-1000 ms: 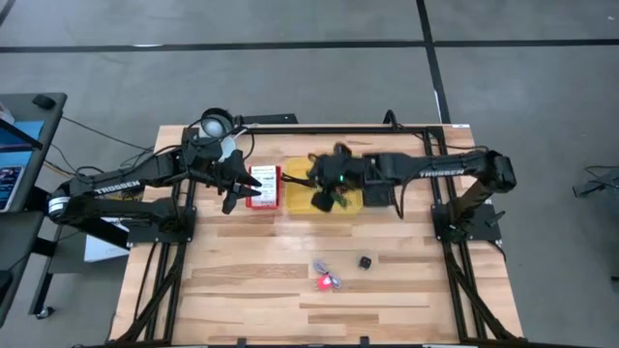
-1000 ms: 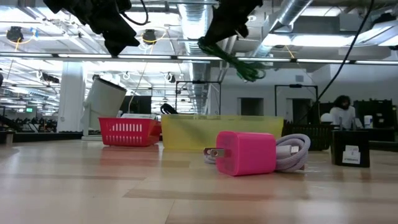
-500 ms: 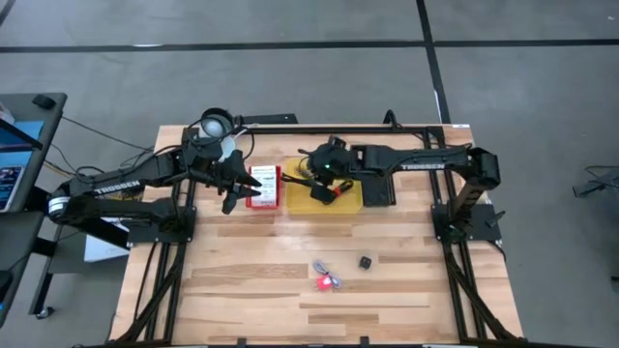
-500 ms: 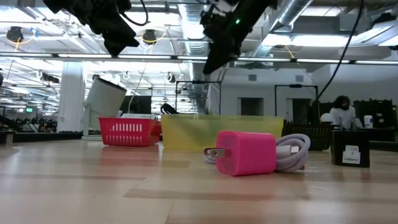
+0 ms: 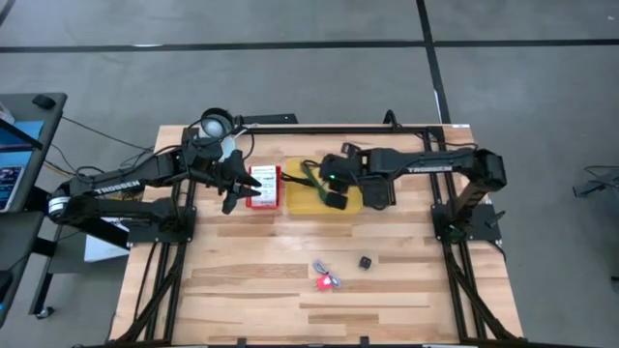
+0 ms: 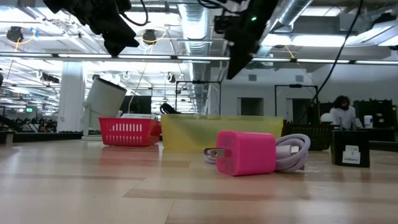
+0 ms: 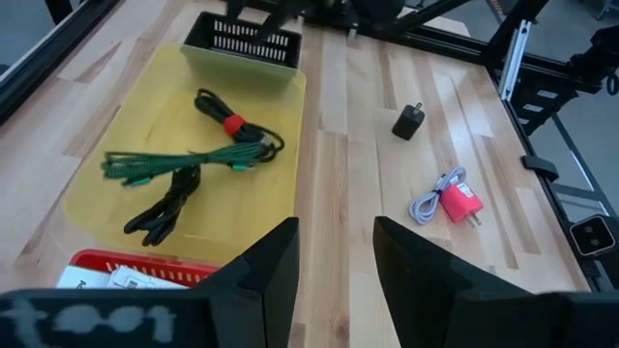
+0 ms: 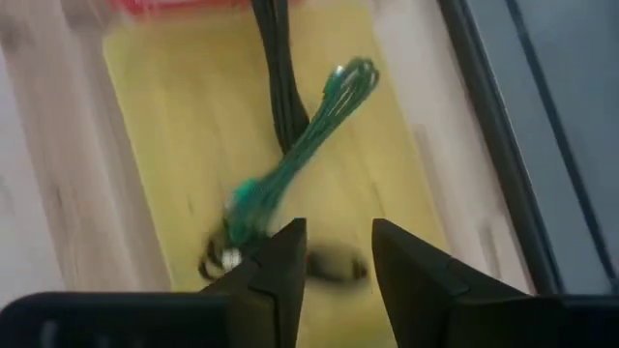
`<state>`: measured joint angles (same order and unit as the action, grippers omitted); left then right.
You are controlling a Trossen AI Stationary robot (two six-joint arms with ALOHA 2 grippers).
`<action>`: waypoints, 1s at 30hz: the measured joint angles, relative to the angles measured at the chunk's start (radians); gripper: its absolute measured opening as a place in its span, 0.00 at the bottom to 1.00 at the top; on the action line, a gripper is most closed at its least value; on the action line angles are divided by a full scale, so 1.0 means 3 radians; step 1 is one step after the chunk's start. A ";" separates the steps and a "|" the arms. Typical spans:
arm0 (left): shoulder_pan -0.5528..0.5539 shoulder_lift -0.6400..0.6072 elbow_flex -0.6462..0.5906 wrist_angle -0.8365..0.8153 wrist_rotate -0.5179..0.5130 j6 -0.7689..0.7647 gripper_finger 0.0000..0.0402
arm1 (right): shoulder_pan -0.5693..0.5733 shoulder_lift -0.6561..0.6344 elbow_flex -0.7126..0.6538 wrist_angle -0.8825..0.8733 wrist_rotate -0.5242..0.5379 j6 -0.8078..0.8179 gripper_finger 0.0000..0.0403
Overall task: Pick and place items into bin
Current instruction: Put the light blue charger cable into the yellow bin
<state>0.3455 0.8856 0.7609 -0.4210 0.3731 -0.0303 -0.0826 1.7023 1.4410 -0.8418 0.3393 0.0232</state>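
The yellow bin (image 5: 302,201) holds a green cable (image 7: 184,158), a black cable with a red tie (image 7: 235,127) and another black cable (image 7: 162,208). My right gripper (image 8: 337,253) hangs open over the bin, above the green cable (image 8: 302,145), with nothing between its fingers. A pink charger with a white cable (image 5: 327,281) and a small black cube (image 5: 366,262) lie on the bare wood nearer the front. My left gripper (image 5: 235,193) waits open above the red basket (image 5: 263,187).
A black basket (image 7: 242,43) stands against the bin's right end. A white cylinder (image 6: 102,96) stands at the far left behind the red basket. Bare wood lies around the charger (image 6: 245,152) and the cube (image 7: 408,122) toward the near edge.
My right gripper has let go of the green cable that dangled from it a second ago. The cable has dropped into the yellow bin. The gripper has sunk a little and tipped more steeply downward over the bin.
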 joint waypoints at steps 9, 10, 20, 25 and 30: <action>0.0000 0.0000 0.0000 0.0106 -0.0415 0.0132 0.31 | 0.0211 -0.0383 -0.0001 -0.1204 0.0089 0.0706 0.26; 0.0000 0.0000 0.0000 0.0153 -0.0497 0.0158 0.31 | 0.0239 -0.0412 -0.0001 -0.1316 0.0089 0.0788 0.26; 0.0000 0.0016 0.0001 0.0760 -0.0101 0.0422 0.31 | 0.0581 -0.0488 -0.0001 -0.2161 0.0087 0.1452 0.26; -0.0002 0.0268 0.0004 0.0826 0.0322 0.0537 0.31 | 0.0792 -0.0479 -0.0003 -0.2262 0.0088 0.1645 0.26; -0.0093 0.0748 0.0004 0.1185 0.0622 0.0492 0.31 | 0.1001 -0.0479 -0.0003 -0.2261 0.0094 0.1753 0.26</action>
<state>0.3178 1.1099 0.7620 -0.0655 0.5598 0.1174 0.2178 1.5585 1.4403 -1.5200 0.3674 0.5490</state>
